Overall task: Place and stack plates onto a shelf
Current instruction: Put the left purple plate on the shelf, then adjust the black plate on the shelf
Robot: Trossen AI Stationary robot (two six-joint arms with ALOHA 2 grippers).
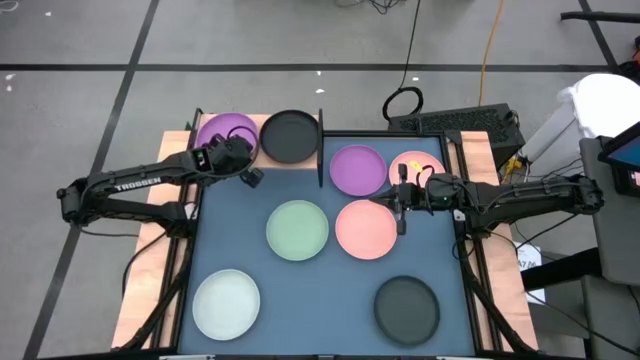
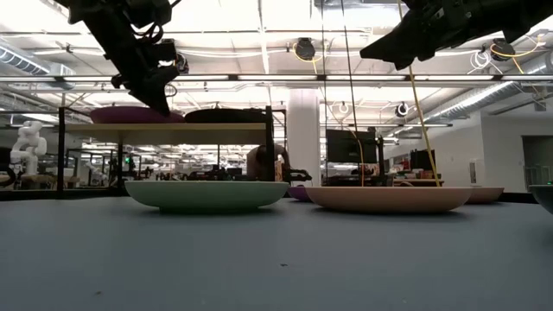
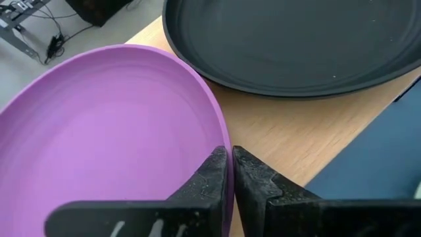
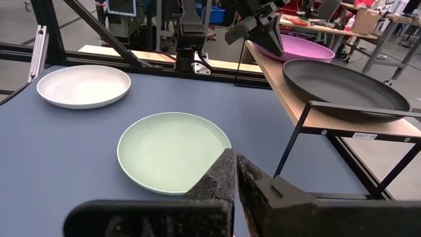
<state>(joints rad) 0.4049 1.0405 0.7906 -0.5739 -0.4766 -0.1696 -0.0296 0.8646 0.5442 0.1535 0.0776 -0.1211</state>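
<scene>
The shelf (image 1: 262, 160) stands at the table's far left corner and carries a purple plate (image 1: 225, 133) and a black plate (image 1: 289, 135) side by side. My left gripper (image 3: 230, 164) is shut, with its tips at the purple plate's rim (image 3: 220, 131) on the side nearest the black plate (image 3: 296, 39). My right gripper (image 1: 400, 205) is shut and empty, and hovers high above the table between a second purple plate (image 1: 357, 168) and a pink plate (image 1: 366, 228). A pale green plate (image 1: 297, 229), a whitish plate (image 1: 226, 305) and a black plate (image 1: 406, 307) lie flat on the table. My left gripper stands slanting down from above with its shut fingertips (image 3: 217, 168) over the purple plate's rim (image 3: 223, 141), which lies flat on the shelf board (image 3: 296, 131). I cannot tell whether the tips touch the rim.
A second pink plate (image 1: 415, 165) lies at the far right and is partly covered by my right arm. The shelf's black frame posts (image 1: 320, 150) rise beside the black plate. Bare tabletop (image 1: 320, 300) shows between the whitish and black plates near the front edge.
</scene>
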